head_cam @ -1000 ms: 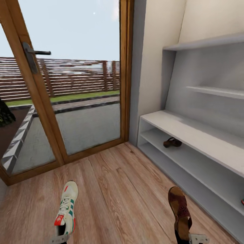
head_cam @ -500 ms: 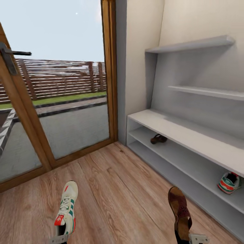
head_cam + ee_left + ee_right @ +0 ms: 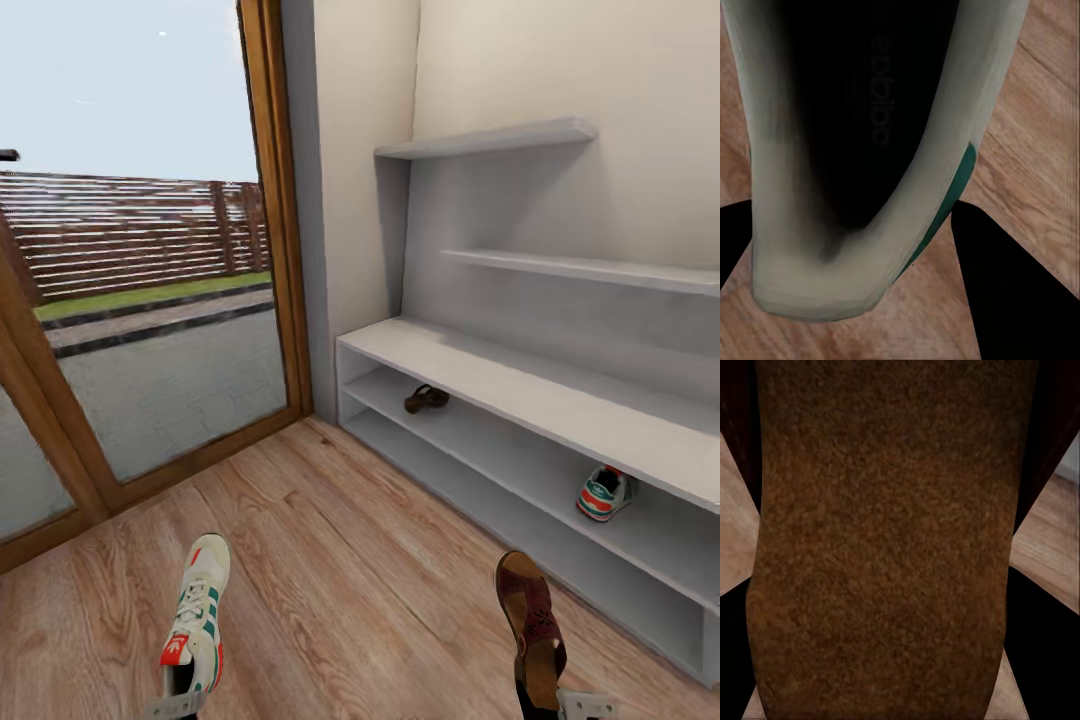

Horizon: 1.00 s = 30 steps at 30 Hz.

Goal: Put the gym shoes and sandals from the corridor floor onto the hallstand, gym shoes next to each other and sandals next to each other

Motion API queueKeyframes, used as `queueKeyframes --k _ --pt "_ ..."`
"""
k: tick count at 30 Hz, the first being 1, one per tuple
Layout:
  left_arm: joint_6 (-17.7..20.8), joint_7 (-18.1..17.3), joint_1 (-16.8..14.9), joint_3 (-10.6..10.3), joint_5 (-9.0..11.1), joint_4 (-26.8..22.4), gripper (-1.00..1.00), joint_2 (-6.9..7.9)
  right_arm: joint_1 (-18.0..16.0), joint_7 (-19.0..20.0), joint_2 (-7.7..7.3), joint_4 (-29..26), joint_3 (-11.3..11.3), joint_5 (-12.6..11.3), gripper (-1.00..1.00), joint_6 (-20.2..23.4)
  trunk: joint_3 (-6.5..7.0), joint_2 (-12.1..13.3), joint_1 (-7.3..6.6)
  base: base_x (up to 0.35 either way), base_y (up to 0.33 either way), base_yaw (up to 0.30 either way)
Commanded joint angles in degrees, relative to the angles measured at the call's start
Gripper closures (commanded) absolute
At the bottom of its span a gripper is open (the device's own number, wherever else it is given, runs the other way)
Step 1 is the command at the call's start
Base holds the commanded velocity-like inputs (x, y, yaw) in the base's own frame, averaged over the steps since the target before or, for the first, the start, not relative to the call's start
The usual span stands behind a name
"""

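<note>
Above floor | left jaws grip sneaker | right jaws grip sandal

text: "adidas", faint | on: insole of gym shoe | other: none legible

The head camera has swung right, bringing the hallstand and its shelved gym shoe further into view.

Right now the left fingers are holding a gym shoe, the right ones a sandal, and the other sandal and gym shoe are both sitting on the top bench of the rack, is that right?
Not quite. The head view shows the other sandal and other gym shoe on the open shelf under the bench of the rack, not on top. The held gym shoe and held sandal are as you said.
</note>
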Motion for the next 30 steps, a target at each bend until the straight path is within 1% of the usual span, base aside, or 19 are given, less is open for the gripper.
queueKeyframes --k 1,30 --pt "-0.2 -0.6 0.0 0.5 -0.4 0.0 1.00 -0.05 -0.1 0.4 0.06 0.0 -0.5 0.5 1.00 -0.2 -0.05 0.0 -0.01 -0.001 0.000 -0.272" --pt "-0.2 -0.6 0.0 0.4 -0.4 0.0 1.00 -0.05 -0.1 0.4 0.06 0.0 -0.5 0.5 1.00 -0.2 -0.05 0.0 -0.01 0.000 0.000 -0.272"
